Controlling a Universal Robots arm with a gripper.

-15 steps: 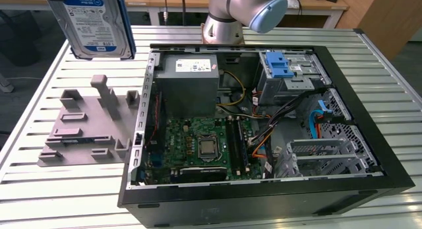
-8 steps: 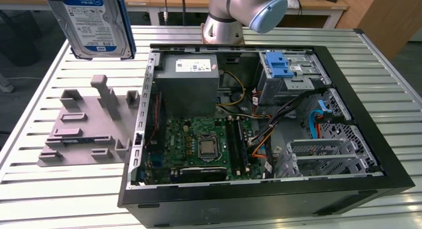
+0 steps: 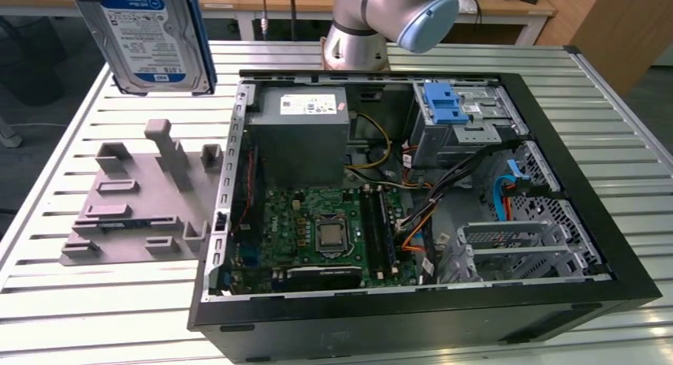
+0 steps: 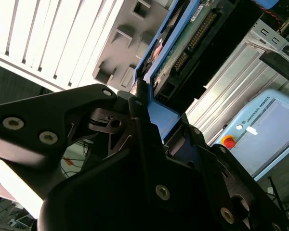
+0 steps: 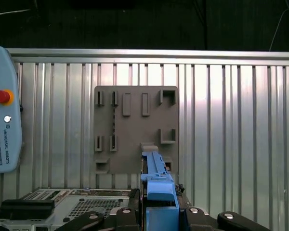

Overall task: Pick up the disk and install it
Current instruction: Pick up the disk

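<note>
Jaws clamped on its blue rails [image 5: 156, 190], the black gripper [image 5: 159, 210] holds the silver rectangular disk [image 3: 158, 38] upright, clear of the grey slotted holder [image 3: 131, 199].

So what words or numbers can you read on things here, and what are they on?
Disk, held in the claw: blue-and-white label, print mostly too small to read.
Power supply box: white sticker, print too small to read.
Control pad with the red button: a maker's name along its edge, not quoted here.
Green board: markings too small to read.
</note>
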